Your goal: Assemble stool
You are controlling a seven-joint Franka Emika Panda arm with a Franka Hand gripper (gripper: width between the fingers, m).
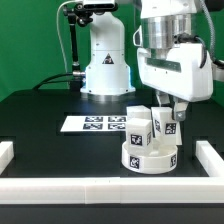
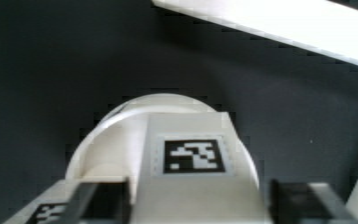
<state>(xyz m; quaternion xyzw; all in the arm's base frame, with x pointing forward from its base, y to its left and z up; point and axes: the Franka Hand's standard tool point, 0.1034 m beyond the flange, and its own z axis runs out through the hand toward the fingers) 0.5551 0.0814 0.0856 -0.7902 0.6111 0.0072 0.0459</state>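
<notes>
The round white stool seat (image 1: 150,157) lies on the black table near the front rail. Two blocky tagged legs stand upright on it. My gripper (image 1: 173,115) is shut on a third tagged leg (image 1: 164,126) and holds it upright on or just over the seat, beside the first two legs. In the wrist view this leg (image 2: 194,150) fills the space between my two dark fingers (image 2: 98,200), with its tag facing the camera and the seat's rounded edge (image 2: 123,120) behind it. Whether the leg touches the seat is hidden.
The marker board (image 1: 95,123) lies flat behind the seat, toward the exterior view's left. White border rails run along the front (image 1: 110,187), the left (image 1: 8,152) and the right (image 1: 212,160); one shows in the wrist view (image 2: 282,30). The arm's base (image 1: 105,65) stands at the back.
</notes>
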